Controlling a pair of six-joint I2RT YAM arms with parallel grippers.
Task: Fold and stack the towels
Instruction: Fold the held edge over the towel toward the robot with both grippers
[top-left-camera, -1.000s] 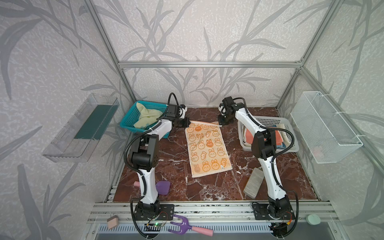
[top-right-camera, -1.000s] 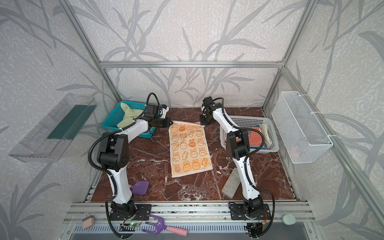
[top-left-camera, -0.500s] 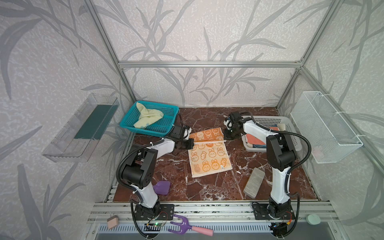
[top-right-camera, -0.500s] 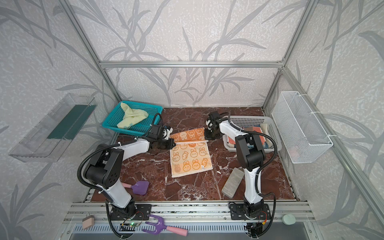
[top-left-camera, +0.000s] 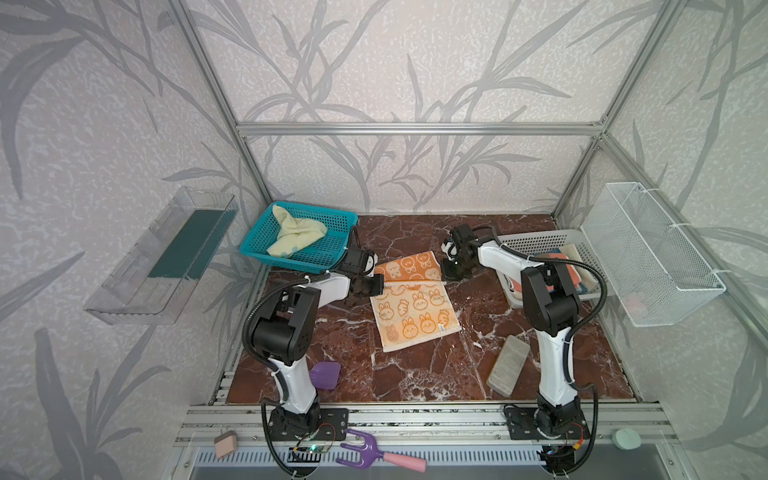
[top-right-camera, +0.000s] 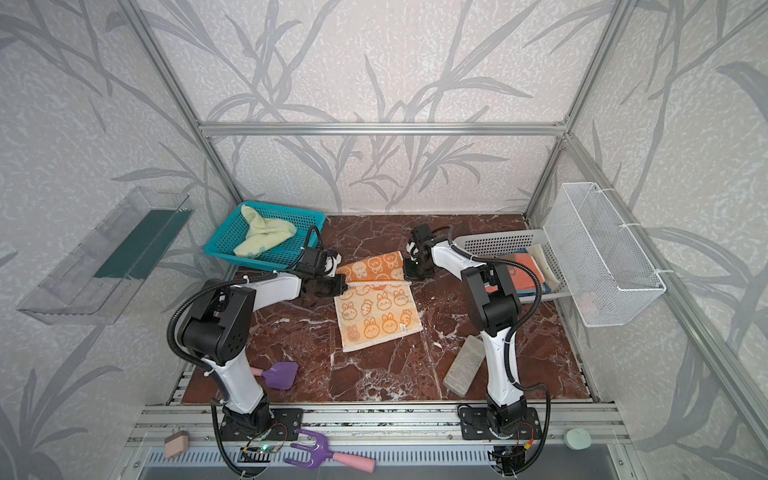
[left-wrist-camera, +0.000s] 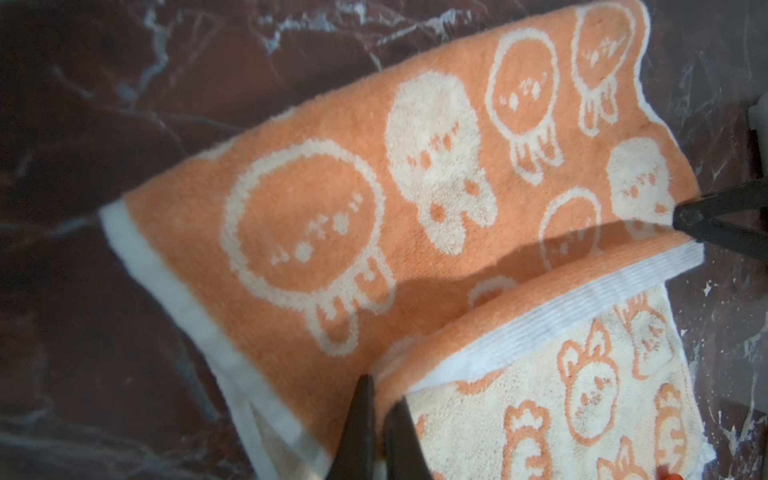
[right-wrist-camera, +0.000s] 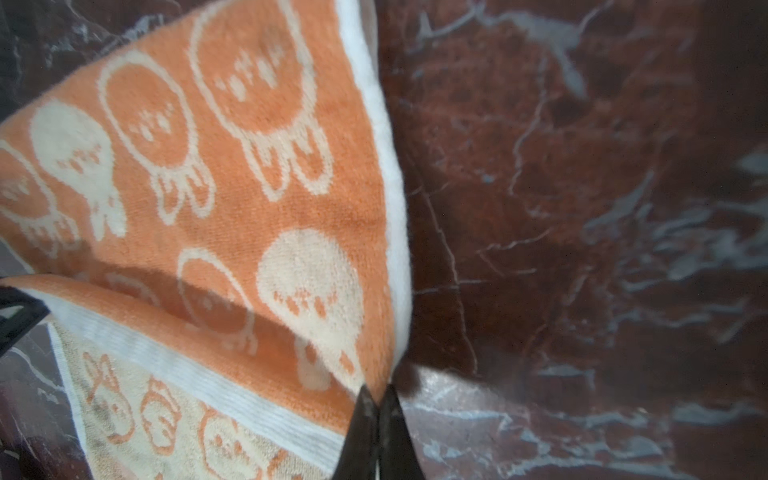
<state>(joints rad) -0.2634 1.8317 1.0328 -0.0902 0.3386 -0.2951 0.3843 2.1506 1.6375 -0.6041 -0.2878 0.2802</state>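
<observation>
The small orange towel (top-left-camera: 415, 309) (top-right-camera: 378, 309) with white rabbit figures lies mid-table, its far part raised and doubled toward the front over its pale side. My left gripper (top-left-camera: 376, 284) (left-wrist-camera: 382, 386) is shut on the towel's (left-wrist-camera: 332, 187) left corner. At the right corner of the towel (right-wrist-camera: 249, 208), my right gripper (top-left-camera: 446, 276) (right-wrist-camera: 376, 392) is shut on the hem. A pale yellow towel (top-left-camera: 295, 235) (top-right-camera: 262, 235) lies crumpled in the teal basket (top-left-camera: 328, 247). Folded towels, a salmon one (top-left-camera: 569, 270) uppermost, sit in the white basket (top-left-camera: 532, 241).
A grey block (top-left-camera: 508, 365) lies front right, near the right arm's base. A purple scoop (top-left-camera: 326, 374) lies front left. A wire basket (top-left-camera: 656, 257) hangs on the right wall and a clear shelf (top-left-camera: 166, 257) on the left wall. A purple fork (top-left-camera: 374, 453) rests on the front rail.
Both grippers have drawn the orange towel's far edge from the back of the table toward the front, so the flat towel is now partly doubled over itself.
</observation>
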